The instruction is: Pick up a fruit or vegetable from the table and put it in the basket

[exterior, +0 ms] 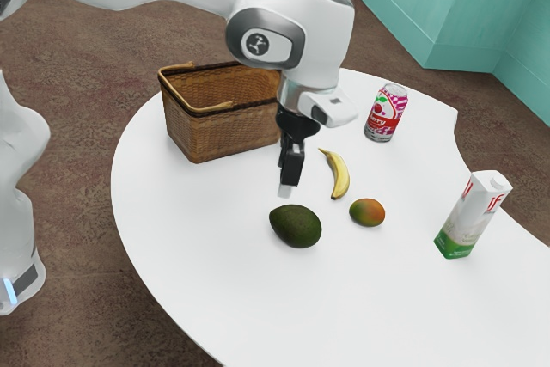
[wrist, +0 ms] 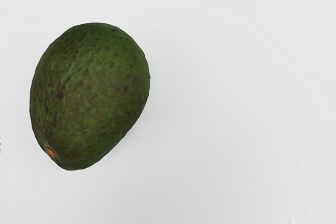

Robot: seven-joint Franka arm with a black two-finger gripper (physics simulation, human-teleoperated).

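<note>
Exterior view: your pincer [exterior: 287,185] above table [exterior: 198,229], just over avocado [exterior: 296,226], apart from it; whether wide or narrow, you cannot tell from here. Avocado well in from table's curved edge; banana [exterior: 340,180] and mango [exterior: 367,212] beside it, inward. Basket [exterior: 204,135] near table's edge toward exterior view's upper left; can [exterior: 386,113] near far edge; carton [exterior: 469,221] near inward-curving edge at exterior view's right.

Wrist view: avocado lying on tabletop below your pincer, brownish stem end visible.

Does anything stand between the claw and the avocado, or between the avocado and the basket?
Nothing visible stands between the claw and the avocado, or between the avocado and the basket. The banana lies off both paths, toward the exterior view's right.
</note>
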